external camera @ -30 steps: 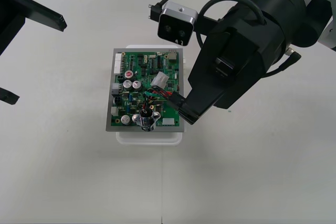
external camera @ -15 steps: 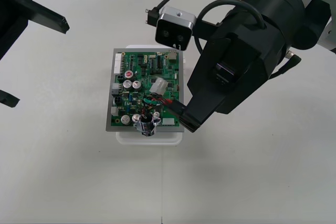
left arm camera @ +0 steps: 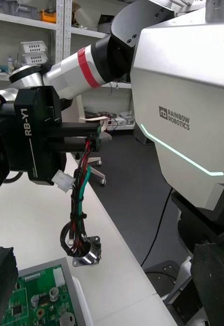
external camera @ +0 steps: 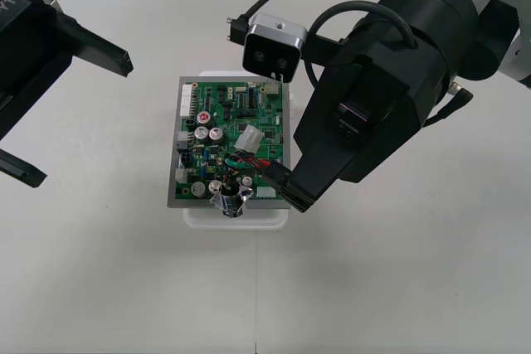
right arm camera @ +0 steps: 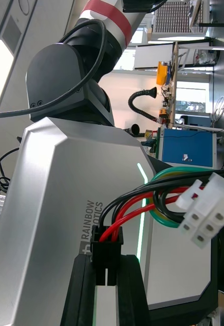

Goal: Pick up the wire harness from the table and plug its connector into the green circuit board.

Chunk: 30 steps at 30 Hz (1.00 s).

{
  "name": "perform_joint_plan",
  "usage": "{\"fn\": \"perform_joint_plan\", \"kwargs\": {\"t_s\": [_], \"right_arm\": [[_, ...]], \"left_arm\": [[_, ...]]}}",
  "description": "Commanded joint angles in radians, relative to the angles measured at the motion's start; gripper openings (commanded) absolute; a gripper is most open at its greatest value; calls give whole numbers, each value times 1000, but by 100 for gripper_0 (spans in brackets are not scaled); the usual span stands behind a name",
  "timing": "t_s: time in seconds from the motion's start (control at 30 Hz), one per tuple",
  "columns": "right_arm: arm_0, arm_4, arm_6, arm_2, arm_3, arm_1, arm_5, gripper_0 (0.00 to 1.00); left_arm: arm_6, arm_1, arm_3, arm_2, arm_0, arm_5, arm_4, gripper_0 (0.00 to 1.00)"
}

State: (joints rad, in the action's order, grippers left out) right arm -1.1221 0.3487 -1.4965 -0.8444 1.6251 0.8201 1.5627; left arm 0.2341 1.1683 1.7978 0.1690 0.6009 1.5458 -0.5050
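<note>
The wire harness (right arm camera: pixel 142 202) has smooth, glossy plastic insulation on its red, black and green wires, a matt black plastic plug (right arm camera: pixel 106 252) and a semi-gloss white plastic connector (right arm camera: pixel 206 216). Its round socket (external camera: pixel 231 198) is bright, polished metal. The green circuit board (external camera: pixel 217 145) looks lacquered and faintly shiny on a smooth white plastic base (external camera: pixel 236 216), and the table (external camera: pixel 116 279) is plain and matt.

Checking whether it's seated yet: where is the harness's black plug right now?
Right wrist view: the black plug sits between the fingers of the right gripper; in the front view that is over the green circuit board's right edge, unplugged.
</note>
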Motion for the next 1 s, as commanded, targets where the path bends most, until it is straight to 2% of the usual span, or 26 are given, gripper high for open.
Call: {"fn": "perform_joint_plan", "kwargs": {"t_s": [0.03,1.0], "right_arm": [[-41,-19,-30,-12,28,-18,8,0],[-39,-16,-30,-12,45,-18,8,0]], "left_arm": [[63,-29,20,35,66,25,14,100],[131,-125,38,161,192,25,-23,100]]}}
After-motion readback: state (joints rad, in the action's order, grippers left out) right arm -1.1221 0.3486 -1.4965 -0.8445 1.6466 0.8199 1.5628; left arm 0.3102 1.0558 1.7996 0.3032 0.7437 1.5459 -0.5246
